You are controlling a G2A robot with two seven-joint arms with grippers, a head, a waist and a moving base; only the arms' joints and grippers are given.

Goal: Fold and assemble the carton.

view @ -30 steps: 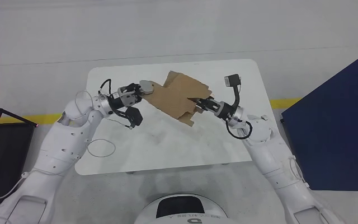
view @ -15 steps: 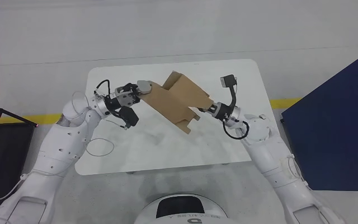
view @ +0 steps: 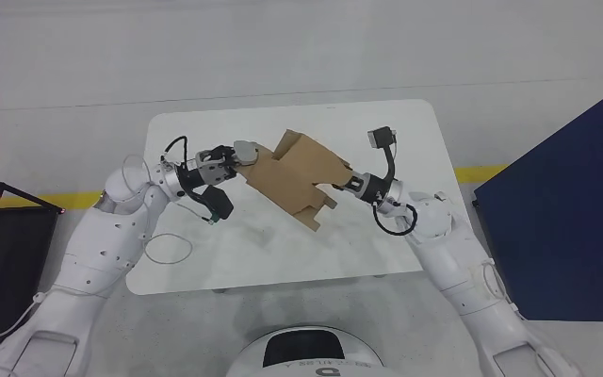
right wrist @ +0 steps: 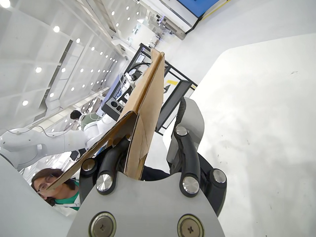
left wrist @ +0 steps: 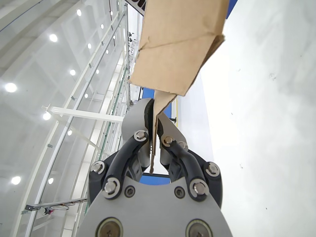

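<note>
A flattened brown carton [view: 300, 175] hangs above the middle of the white table [view: 264, 254], held between the two arms. My left gripper [view: 244, 151] is at its left end and is shut on a thin flap [left wrist: 158, 114], which runs between the two fingers [left wrist: 145, 114]. My right gripper [view: 350, 181] is at the carton's right end. In the right wrist view the carton's folded edge [right wrist: 145, 104] stands inside the open right gripper [right wrist: 158, 124]. It leans toward one finger, and a gap separates it from the other finger [right wrist: 188, 117].
The table's front and left parts are bare white surface. A dark blue panel [view: 551, 217] stands on the floor to the right. A yellow floor line [view: 57, 199] and a black object [view: 19, 245] lie to the left.
The carton has tipped and now lies flatter, its lower corner shifted slightly. Both grippers have stayed at its two ends with only small shifts.
</note>
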